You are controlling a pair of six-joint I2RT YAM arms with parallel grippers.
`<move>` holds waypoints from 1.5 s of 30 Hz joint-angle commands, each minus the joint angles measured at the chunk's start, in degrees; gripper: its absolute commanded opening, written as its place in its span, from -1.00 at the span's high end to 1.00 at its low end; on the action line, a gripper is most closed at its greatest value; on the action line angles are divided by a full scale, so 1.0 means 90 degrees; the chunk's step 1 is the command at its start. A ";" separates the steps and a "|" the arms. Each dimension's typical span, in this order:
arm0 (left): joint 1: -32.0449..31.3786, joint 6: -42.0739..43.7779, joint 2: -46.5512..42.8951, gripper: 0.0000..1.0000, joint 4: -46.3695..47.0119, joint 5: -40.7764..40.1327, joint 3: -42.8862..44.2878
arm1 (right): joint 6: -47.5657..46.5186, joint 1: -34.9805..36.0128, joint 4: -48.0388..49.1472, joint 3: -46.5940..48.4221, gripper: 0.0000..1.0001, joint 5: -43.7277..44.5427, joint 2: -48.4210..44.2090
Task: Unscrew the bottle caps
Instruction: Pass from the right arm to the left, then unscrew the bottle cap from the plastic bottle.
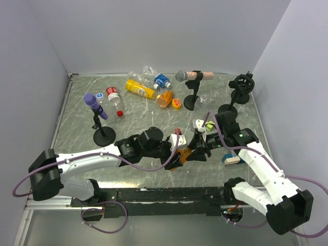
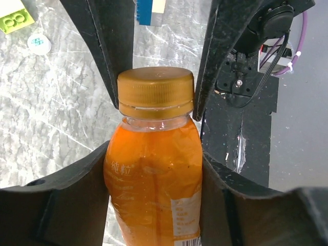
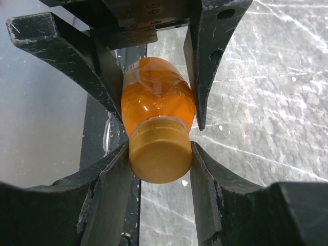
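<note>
A stubby orange bottle (image 1: 183, 154) with an orange-brown cap (image 2: 156, 92) hangs above the table's near middle between both grippers. My left gripper (image 2: 154, 200) is shut on the bottle's body (image 2: 154, 174), one finger on each side. My right gripper (image 3: 160, 169) is shut on the cap (image 3: 160, 156), whose sides touch both pads. In the top view the left gripper (image 1: 174, 154) and right gripper (image 1: 199, 148) meet there. The right fingers (image 2: 110, 46) flank the cap in the left wrist view.
Several other bottles lie at the back: a yellow one (image 1: 139, 89), a blue-labelled one (image 1: 160, 79), an orange one (image 1: 165, 98), a red-labelled one (image 1: 113, 95). A purple microphone (image 1: 95, 105) and a grey one (image 1: 184, 76) stand on bases. A loose white cap (image 2: 39, 43) and a yellow-green block (image 2: 15, 19) lie nearby.
</note>
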 commanded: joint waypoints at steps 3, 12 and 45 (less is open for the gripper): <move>0.0005 0.0135 -0.0462 0.20 -0.0024 -0.0290 0.0009 | 0.0382 0.0053 0.0194 0.0078 0.31 -0.0236 0.0090; -0.0014 0.0360 -0.0521 0.23 -0.0434 -0.0739 0.0019 | 0.0860 -0.0385 -0.0499 0.0868 -0.86 -0.0782 0.0480; -0.0600 0.0213 -0.0413 0.27 -0.0054 -0.2166 0.0068 | 0.2745 -0.0260 -0.1086 0.1602 -0.24 -0.0285 0.1936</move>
